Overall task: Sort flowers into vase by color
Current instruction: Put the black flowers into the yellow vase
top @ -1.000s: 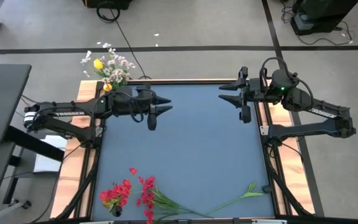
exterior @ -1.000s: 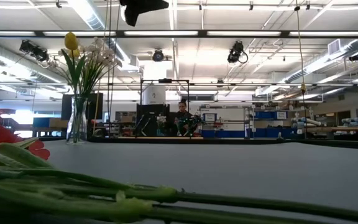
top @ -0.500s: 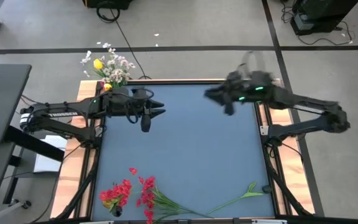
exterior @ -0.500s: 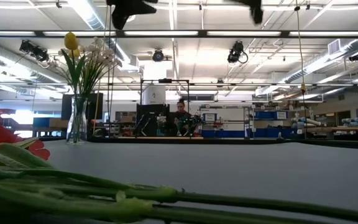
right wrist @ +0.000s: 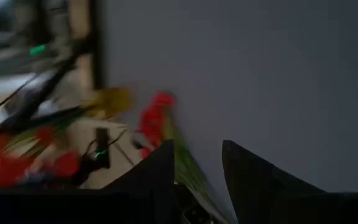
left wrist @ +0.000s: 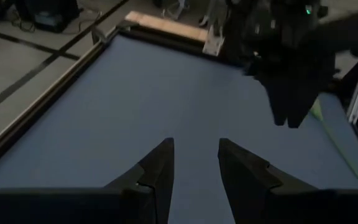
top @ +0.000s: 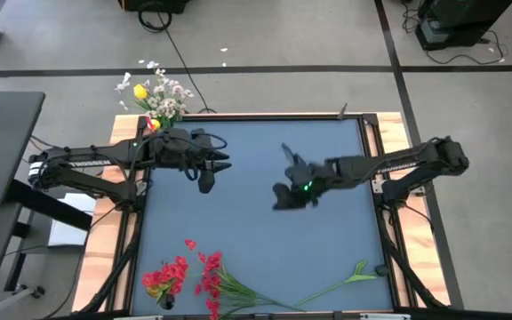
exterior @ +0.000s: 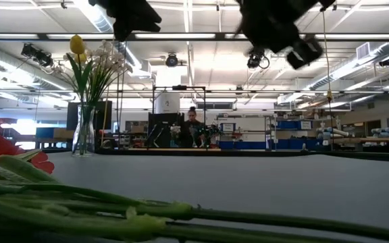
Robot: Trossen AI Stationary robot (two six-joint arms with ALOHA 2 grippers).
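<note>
Right gripper (top: 284, 191): now reaching over bench (top: 256, 258) centre from 2 o'clock, fingers parted, empty. Left gripper (top: 219, 164): hovering at 10 o'clock, drawn slightly back, fingers parted, empty. Red flowers (top: 185, 271): lying unmoved at 7 o'clock.

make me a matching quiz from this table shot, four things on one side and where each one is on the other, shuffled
Things:
1. right pincer
2. left pincer
3. red flowers
4. vase of white and yellow flowers

Places:
A. lying on the mat at its near edge, left of middle
B. off the mat, past its far left corner
C. above the middle of the mat
D. above the far left part of the mat

Pairs: 1-C, 2-D, 3-A, 4-B
</note>
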